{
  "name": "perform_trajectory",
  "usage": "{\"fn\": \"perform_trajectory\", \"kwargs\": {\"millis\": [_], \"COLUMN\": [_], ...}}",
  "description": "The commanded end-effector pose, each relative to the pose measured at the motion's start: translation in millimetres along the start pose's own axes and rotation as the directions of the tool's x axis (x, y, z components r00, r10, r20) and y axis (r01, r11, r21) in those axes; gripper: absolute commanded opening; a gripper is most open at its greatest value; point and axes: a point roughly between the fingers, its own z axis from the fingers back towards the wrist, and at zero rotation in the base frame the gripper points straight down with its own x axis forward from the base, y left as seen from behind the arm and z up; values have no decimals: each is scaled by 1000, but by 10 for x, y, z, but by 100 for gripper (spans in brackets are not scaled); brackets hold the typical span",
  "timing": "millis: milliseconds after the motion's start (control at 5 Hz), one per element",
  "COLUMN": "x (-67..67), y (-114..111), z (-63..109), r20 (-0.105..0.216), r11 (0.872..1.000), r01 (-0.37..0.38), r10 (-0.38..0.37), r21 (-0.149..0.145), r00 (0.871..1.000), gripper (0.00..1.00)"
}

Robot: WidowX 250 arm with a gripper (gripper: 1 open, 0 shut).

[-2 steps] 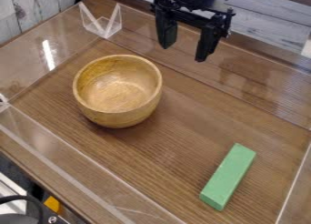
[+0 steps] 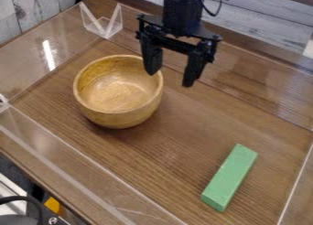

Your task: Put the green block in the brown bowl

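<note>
While the gripper [image 2: 171, 71] hangs above centre frame with jaws spread wide and empty, beside the brown bowl [image 2: 119, 91] at left-centre, the green block [image 2: 230, 176] lies flat at lower right, well apart.

The black pincer [image 2: 173, 71] hangs above the far middle of the counter [image 2: 208, 128], pointing straight down. Its two fingers [image 2: 152, 59] stand wide apart, with nothing between them.
</note>
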Motion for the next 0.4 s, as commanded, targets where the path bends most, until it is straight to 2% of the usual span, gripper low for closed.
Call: {"fn": "perform_trajectory", "kwargs": {"millis": [0,200], "x": [-234,-336], "y": [-317,-658], "z": [141,81], "r20": [42,41], "r11": [999,995], "r01": [25,96], "r10": [-24,-95], "r21": [-24,-34], "r00": [999,995], "gripper": [100,100]}}
